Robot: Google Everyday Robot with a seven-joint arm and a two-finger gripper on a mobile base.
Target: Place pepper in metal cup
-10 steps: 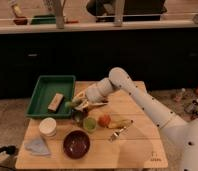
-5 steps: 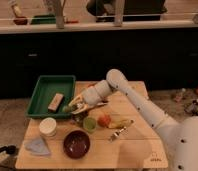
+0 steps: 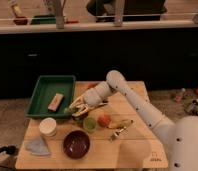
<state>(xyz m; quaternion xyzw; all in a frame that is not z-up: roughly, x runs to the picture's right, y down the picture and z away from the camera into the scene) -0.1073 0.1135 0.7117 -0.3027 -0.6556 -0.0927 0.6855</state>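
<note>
My gripper (image 3: 75, 108) reaches from the right over the wooden table's middle, next to the green tray's near right corner. It is shut on the small green pepper (image 3: 69, 110), whose end sticks out to the left of the fingers. The dark metal cup (image 3: 81, 117) stands on the table right below the gripper and is partly hidden by it. The pepper hangs just above and to the left of the cup's rim.
A green tray (image 3: 42, 85) holding a brown block (image 3: 55, 101) lies at the back left. A light green cup (image 3: 90, 124), red-orange tomato (image 3: 104, 120) and yellow vegetable (image 3: 121, 123) sit right of the metal cup. White cup (image 3: 48, 126), dark bowl (image 3: 76, 144) and grey cloth (image 3: 37, 146) stand in front.
The gripper has moved a little to the left, toward the metal cup, with the pepper in it. Nothing else moved.
</note>
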